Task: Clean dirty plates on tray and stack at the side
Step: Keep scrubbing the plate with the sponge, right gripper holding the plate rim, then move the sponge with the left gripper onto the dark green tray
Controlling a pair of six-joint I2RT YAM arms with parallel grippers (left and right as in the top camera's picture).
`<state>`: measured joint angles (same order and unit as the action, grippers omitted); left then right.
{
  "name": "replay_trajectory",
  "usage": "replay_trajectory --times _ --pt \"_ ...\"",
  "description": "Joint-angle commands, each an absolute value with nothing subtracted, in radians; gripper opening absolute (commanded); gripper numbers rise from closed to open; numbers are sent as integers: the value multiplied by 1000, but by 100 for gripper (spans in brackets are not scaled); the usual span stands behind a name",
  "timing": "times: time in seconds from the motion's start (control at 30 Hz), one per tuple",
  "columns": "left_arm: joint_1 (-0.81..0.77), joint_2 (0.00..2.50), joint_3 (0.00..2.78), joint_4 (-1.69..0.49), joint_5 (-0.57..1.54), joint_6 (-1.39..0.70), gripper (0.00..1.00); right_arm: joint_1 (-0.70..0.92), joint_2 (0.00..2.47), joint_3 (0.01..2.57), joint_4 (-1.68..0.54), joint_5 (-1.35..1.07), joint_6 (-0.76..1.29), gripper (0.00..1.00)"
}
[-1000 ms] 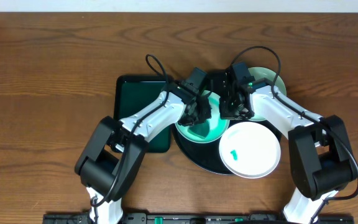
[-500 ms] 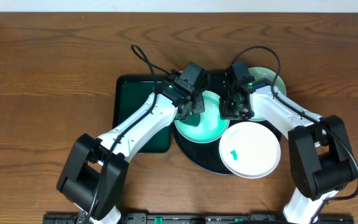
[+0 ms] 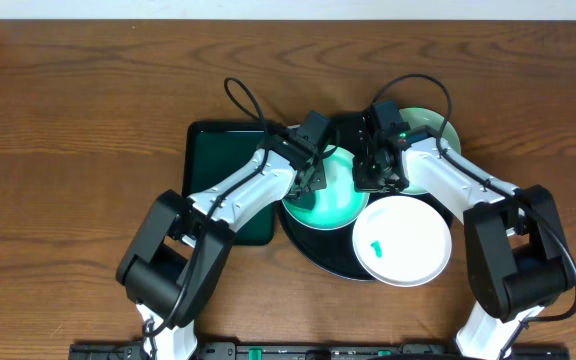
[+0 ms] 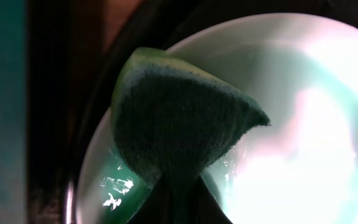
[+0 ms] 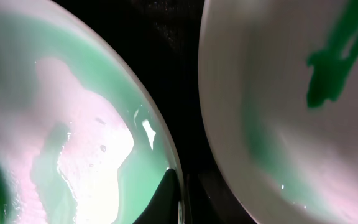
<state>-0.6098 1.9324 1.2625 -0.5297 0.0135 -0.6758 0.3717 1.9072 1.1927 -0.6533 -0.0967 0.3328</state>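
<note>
On the black tray (image 3: 313, 252) lies a pale-mint plate (image 3: 338, 208), wet and glossy green. My left gripper (image 3: 313, 180) is shut on a green sponge (image 4: 179, 121) and presses it on that plate's left part (image 4: 303, 124). My right gripper (image 3: 373, 182) is shut on the plate's right rim (image 5: 73, 124), one finger on each side of the edge (image 5: 179, 199). A white plate (image 3: 403, 242) with a small green smear (image 5: 331, 62) lies at the tray's front right. A third pale plate (image 3: 440, 130) lies at the back right, behind my right arm.
A smaller rectangular dark green tray (image 3: 218, 170) lies left of the black tray, under my left arm. Brown wooden table (image 3: 68, 150) spreads on all sides. Black tray surface (image 5: 173, 56) shows between the two plates.
My left gripper has moved the sponge back and forth over the mint plate, first away and left, then back. The left elbow swung. The right arm and the plates stayed put.
</note>
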Motion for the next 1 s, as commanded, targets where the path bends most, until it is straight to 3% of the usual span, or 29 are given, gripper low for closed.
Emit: replay_trajectory --times 0.0,0.37,0.63,0.97 --pt "-621 1990 1248 -525 144 -663 7 388 1909 1181 -650 -105 336 1" --pt "-632 1948 1256 -438 454 -664 7 388 1909 1181 -650 -105 336 1" --pt "-572 1813 1263 -493 348 -662 7 388 1909 1181 -651 -105 336 1" --pt "-388 1596 1263 -711 185 -503 8 388 1909 1181 -650 -105 336 1"
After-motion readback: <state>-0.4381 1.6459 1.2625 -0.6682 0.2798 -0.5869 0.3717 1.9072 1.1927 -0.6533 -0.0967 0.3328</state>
